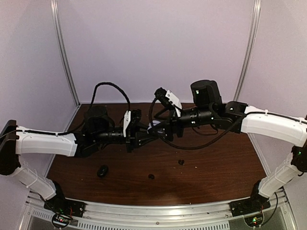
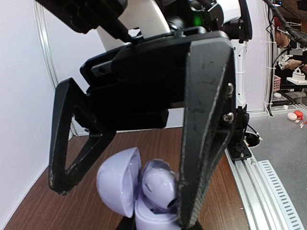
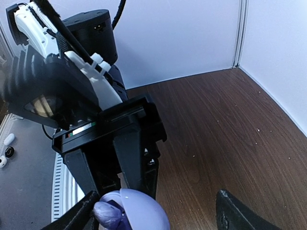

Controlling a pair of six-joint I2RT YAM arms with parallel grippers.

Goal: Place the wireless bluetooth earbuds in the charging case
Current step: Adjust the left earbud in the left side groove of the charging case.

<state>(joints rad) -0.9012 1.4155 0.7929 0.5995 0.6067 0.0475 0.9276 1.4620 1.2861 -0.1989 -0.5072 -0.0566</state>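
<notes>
My left gripper (image 1: 143,135) is shut on the base of a lavender charging case (image 2: 144,213), held up above the table. The case's lid (image 2: 117,179) stands open to one side. A lavender earbud (image 2: 160,184) sits partly in the case. My right gripper (image 3: 153,213) faces it, open, with its fingers (image 2: 206,143) on either side of the case. One finger lies against the earbud (image 3: 108,214); the other is well clear of the lid (image 3: 141,211). Two small black earbuds (image 1: 151,176) (image 1: 181,162) lie on the table below.
A larger dark rounded object (image 1: 102,171) lies on the brown table (image 1: 216,167) near the front left. White walls enclose the back and sides. A metal rail (image 1: 153,211) runs along the near edge between the arm bases.
</notes>
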